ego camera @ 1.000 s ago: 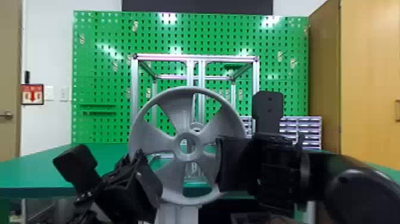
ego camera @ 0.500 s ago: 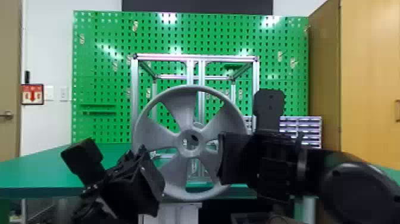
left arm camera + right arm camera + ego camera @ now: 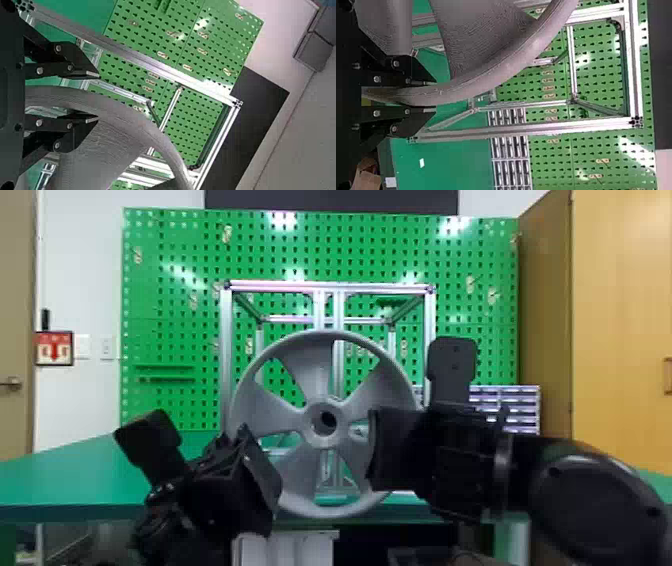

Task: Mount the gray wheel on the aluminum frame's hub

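The gray wheel (image 3: 320,365) stands upright before the aluminum frame (image 3: 226,355), its open centre facing my head camera. At its right side is my right gripper (image 3: 375,450); in the right wrist view the right gripper (image 3: 431,96) is shut on the rim of the wheel (image 3: 502,73). My left gripper (image 3: 265,480) is at the wheel's lower left; in the left wrist view the left gripper (image 3: 98,97) stands open around the rim of the wheel (image 3: 130,118), with a gap beside one finger. The frame's hub is hidden behind the wheel.
The frame stands on a green table (image 3: 75,475) before a green pegboard (image 3: 170,255). Small drawers (image 3: 510,405) are behind the right gripper, and a wooden cabinet (image 3: 620,315) is at the right. A white block (image 3: 300,547) sits low under the wheel.
The wheel has moved slightly up, to the right and a little farther from the head camera. My left gripper has shifted right and up; the right one has risen slightly.
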You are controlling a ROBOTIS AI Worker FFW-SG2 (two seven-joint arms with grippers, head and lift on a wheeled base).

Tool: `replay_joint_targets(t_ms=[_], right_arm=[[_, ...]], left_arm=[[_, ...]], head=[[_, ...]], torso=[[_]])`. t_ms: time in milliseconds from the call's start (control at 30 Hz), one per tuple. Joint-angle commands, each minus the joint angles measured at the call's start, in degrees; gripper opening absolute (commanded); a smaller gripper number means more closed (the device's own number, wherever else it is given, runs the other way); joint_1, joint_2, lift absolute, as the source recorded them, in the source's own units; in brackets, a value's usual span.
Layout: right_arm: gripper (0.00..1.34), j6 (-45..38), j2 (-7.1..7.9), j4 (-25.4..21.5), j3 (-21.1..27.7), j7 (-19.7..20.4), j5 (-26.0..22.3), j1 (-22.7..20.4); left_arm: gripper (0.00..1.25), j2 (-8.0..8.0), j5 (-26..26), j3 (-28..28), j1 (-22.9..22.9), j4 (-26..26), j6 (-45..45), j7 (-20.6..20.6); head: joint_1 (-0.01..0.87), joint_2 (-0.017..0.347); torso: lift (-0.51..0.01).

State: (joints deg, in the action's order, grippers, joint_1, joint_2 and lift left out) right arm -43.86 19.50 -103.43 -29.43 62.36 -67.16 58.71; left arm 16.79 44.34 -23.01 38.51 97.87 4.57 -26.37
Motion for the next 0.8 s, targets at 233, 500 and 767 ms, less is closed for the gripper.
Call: replay_joint_targets(t_ms=[233, 500, 767], right_arm=[[0.16, 0.27, -0.25, 2.09, 0.16, -0.48, 0.10, 1.23], [0.16, 0.27, -0.51, 3.05, -0.01, -0.66, -0.16, 2.11], [0.16, 0.27, -0.60, 4.20, -0.01, -1.01, -0.16, 2.37]], left_arm=[[0.41, -0.53, -0.75, -0.01, 1.12, -1.19, 0.18, -0.08], [0.41, -0.70, -1.19, -0.01, 2.27, -1.89, 0.62, -0.08], [0.41, -0.79, -1.27, 0.25, 2.62, -2.51, 1.05, -0.17]], head=[[-0.005, 0.006], [-0.005, 0.006], [-0.005, 0.006]], torso=[[-0.499], [-0.499], [-0.499]])
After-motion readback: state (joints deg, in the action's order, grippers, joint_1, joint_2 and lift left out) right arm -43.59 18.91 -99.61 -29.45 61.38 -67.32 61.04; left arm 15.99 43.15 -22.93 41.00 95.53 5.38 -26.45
